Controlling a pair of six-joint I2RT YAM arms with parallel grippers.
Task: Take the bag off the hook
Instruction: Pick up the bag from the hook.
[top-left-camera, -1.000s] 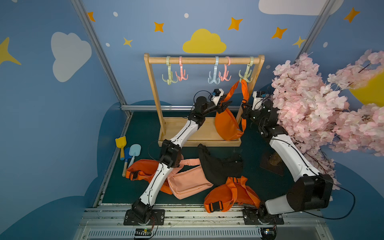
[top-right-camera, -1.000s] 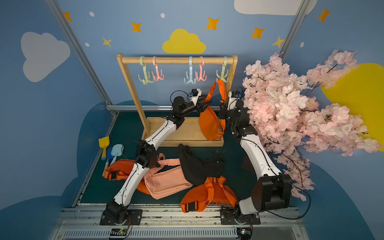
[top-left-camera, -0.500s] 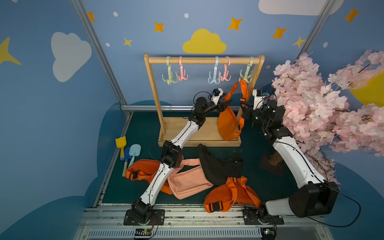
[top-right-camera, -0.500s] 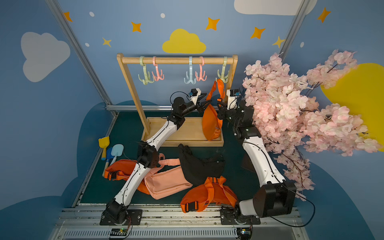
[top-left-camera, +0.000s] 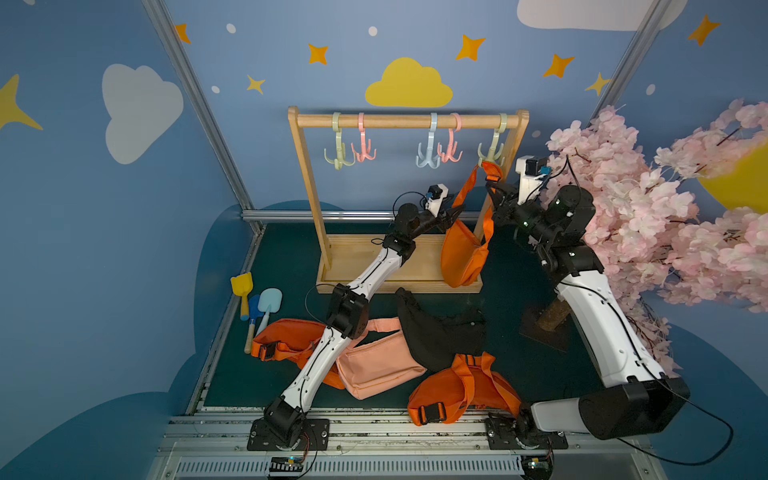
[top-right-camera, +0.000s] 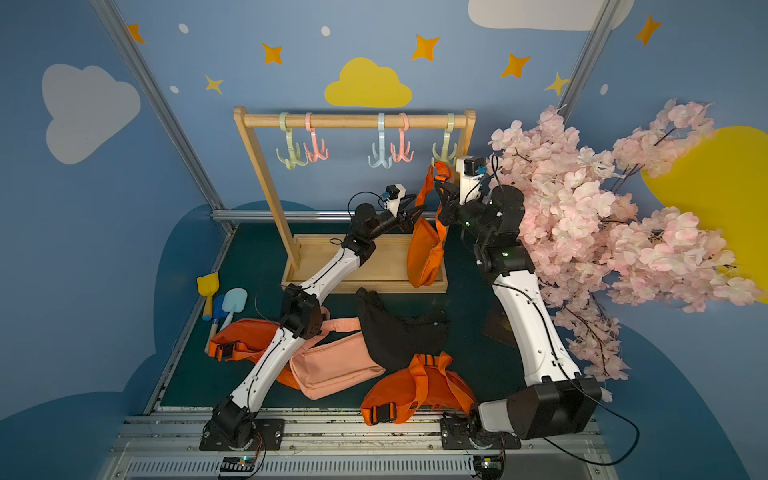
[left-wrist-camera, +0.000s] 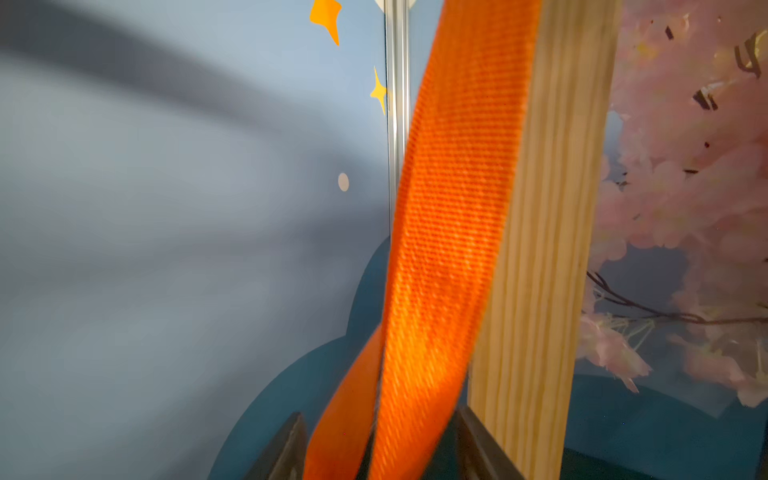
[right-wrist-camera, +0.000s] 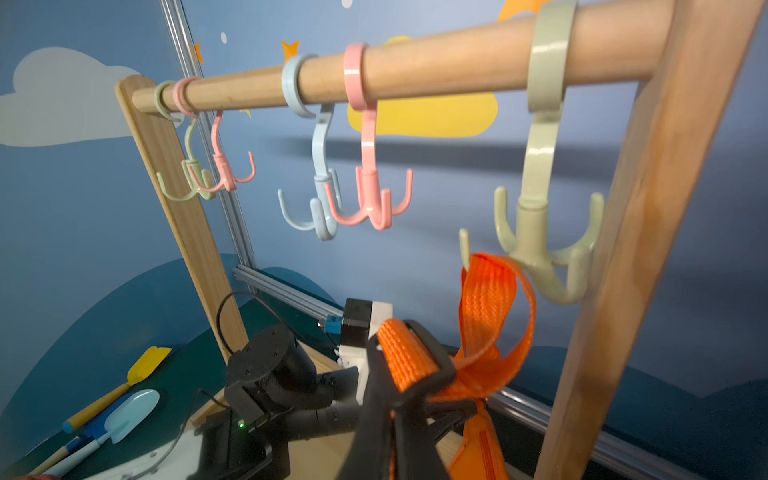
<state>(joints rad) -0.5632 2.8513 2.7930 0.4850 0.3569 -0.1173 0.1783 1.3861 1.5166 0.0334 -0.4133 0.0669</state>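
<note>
An orange bag (top-left-camera: 463, 257) (top-right-camera: 424, 257) hangs by its strap (right-wrist-camera: 494, 282) from the green hook (top-left-camera: 492, 149) (right-wrist-camera: 536, 232) at the right end of the wooden rack (top-left-camera: 407, 121). The strap's loop sits round one prong, just below its tip. My right gripper (top-left-camera: 494, 195) (right-wrist-camera: 392, 399) is shut on the strap at its black buckle (right-wrist-camera: 432, 365), right under the hook. My left gripper (top-left-camera: 455, 212) (left-wrist-camera: 380, 424) is open, and the strap (left-wrist-camera: 449, 208) runs between its fingers beside the rack's right post (left-wrist-camera: 548, 232).
Several other bags lie on the floor in front: pink (top-left-camera: 374, 365), black (top-left-camera: 440, 332), orange (top-left-camera: 457, 390) and orange (top-left-camera: 286, 340). Toy shovels (top-left-camera: 255, 299) lie at the left. A pink blossom tree (top-left-camera: 648, 208) crowds my right arm. The other hooks (top-left-camera: 434, 153) hang bare.
My right gripper has risen with the strap toward the green hook, and its arm has stretched up. The bag has turned to a narrower profile. My left gripper has stayed by the strap.
</note>
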